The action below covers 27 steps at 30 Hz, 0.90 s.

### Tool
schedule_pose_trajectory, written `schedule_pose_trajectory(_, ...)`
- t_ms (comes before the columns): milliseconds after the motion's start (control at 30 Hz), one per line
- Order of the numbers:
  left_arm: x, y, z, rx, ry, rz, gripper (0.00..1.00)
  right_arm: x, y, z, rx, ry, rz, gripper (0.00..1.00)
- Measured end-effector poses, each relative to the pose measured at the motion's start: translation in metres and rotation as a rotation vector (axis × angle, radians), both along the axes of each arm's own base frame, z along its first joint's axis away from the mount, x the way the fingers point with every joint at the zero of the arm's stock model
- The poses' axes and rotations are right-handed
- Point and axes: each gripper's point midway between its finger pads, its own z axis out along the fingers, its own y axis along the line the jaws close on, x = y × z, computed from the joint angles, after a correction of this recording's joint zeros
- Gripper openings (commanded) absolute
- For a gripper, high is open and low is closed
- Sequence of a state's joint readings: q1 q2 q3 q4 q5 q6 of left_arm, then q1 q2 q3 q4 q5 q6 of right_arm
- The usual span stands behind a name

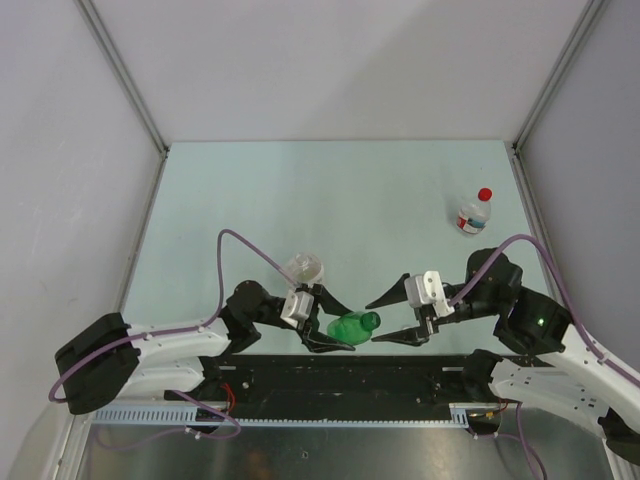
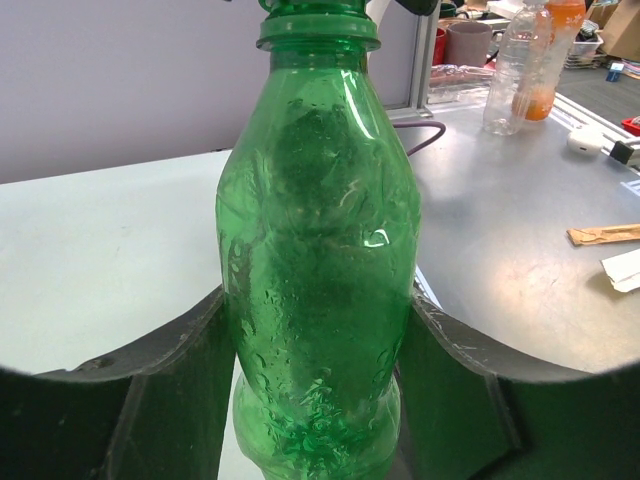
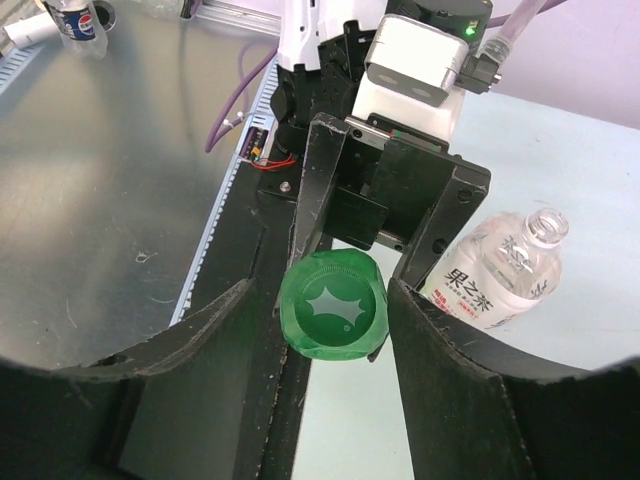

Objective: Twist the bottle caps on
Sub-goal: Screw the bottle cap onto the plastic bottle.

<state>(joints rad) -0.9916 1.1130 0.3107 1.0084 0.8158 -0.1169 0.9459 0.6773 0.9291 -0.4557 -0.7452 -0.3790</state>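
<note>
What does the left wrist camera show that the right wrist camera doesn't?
Only the left wrist: the green bottle's body, gripped side-on, and an orange-capped bottle behind. Only the right wrist: the green cap end-on between the right tool's fingers, plus an uncapped clear bottle. Both: the left tool and the pale table.

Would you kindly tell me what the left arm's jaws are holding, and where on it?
The green bottle, gripped across its lower body, well below the neck.
</note>
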Motion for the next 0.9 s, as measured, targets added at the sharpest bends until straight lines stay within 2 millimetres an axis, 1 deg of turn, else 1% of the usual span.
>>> schedule_pose_trajectory(167,-0.0002,-0.0001,-0.0006,0.003,0.008,-0.001,0.00,-0.0012,-0.0001,0.0006,0.002,-0.002,0.001,0.53)
schedule_pose_trajectory(333,0.0006,-0.0013,-0.0015,0.008,0.011,-0.001,0.00,0.0009,0.0000,0.0002,-0.001,-0.003,-0.013,0.42)
schedule_pose_trajectory(467,0.0001,-0.0014,-0.0016,0.009,0.013,-0.005,0.00,0.0039,0.0001,-0.0001,-0.002,-0.005,-0.030,0.30)
schedule_pose_trajectory(567,0.0003,-0.0015,-0.0021,0.013,0.020,-0.003,0.00,0.0048,0.0002,-0.0003,-0.004,-0.002,-0.038,0.23)
schedule_pose_trajectory(767,0.0007,-0.0015,-0.0037,0.020,0.026,-0.001,0.00,0.0060,-0.0001,-0.0021,-0.012,0.002,-0.052,0.20)
schedule_pose_trajectory(900,0.0004,-0.0013,-0.0081,0.039,0.039,-0.001,0.00,0.0061,-0.0013,-0.0079,-0.036,0.013,-0.061,0.19)
